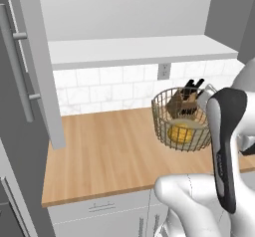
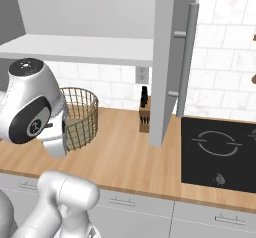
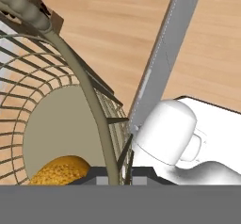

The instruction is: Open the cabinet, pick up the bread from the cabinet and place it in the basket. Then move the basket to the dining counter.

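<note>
Golden bread (image 3: 59, 170) sits at 9 o'clock from the end effector (image 3: 117, 173), which is clamped on the basket (image 3: 89, 96) rim; open tabletop (image 1: 104, 156) lies at the basket's 1 o'clock.

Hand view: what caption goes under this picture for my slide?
Gripper shut on the basket rim, bread resting inside.

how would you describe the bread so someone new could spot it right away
Start at the wooden counter under the open cabinet and find the round wire basket. The bread lies on its flat base. It is a small golden roll, unlike the dark knife block behind the basket.
</note>
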